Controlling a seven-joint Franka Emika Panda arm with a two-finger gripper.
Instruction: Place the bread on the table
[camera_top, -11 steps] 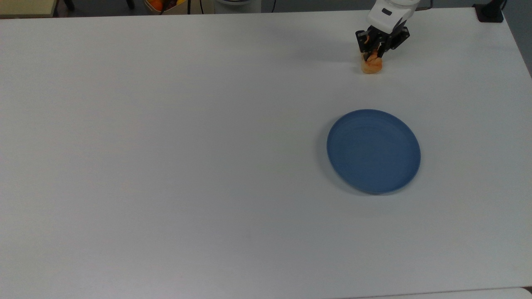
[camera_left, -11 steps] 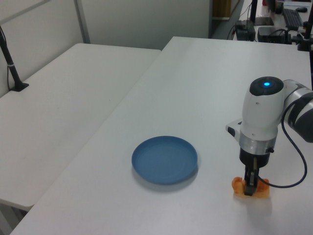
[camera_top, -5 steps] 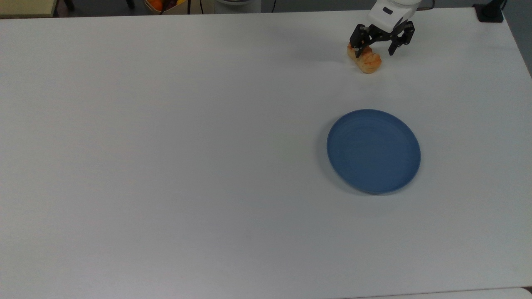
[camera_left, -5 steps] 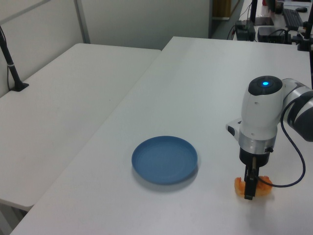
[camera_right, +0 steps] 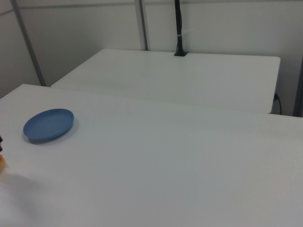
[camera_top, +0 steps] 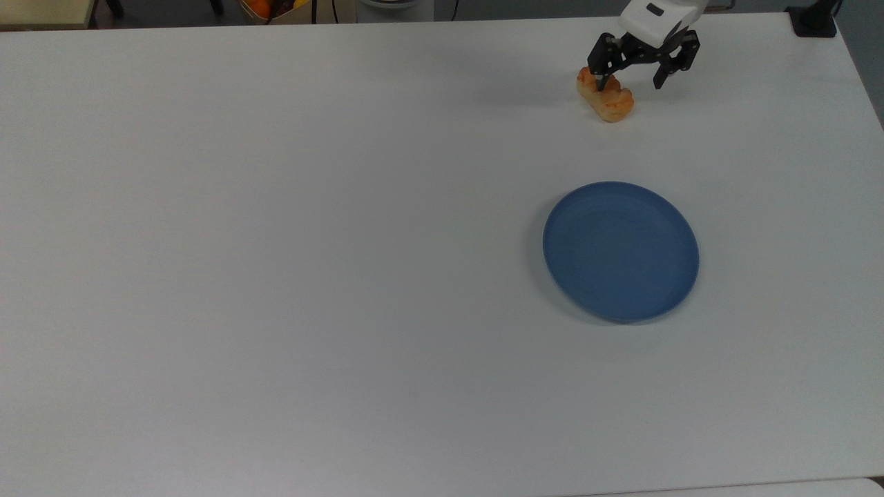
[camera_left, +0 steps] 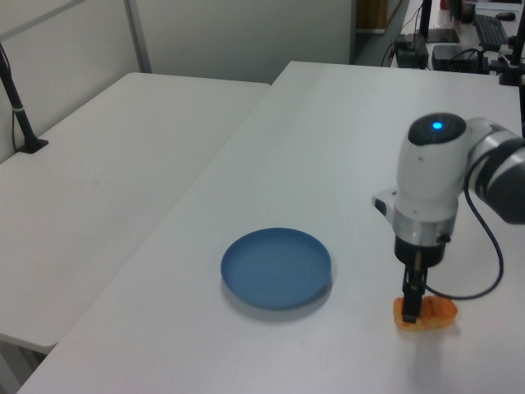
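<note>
The bread [camera_top: 607,101], a small golden-orange roll, lies flat on the white table [camera_top: 276,276] near the far edge on the top view's right. My gripper [camera_top: 632,74] hangs just above it, open, with one finger over the roll's far end and the other past its side; nothing is held. In the left view the bread [camera_left: 428,313] rests on the table [camera_left: 328,131] under the gripper [camera_left: 413,297], whose fingers line up one behind the other. At the right view's left edge a sliver of the bread [camera_right: 1,163] shows.
A round blue plate [camera_top: 620,251] sits bare on the table, nearer the front than the bread; it is also in the left view [camera_left: 276,268] and the right view [camera_right: 49,124]. A second white table [camera_left: 90,180] stands alongside.
The gripper opened and let go of the bread, then rose a little. The bread settled flat on the table and has stayed put since.
</note>
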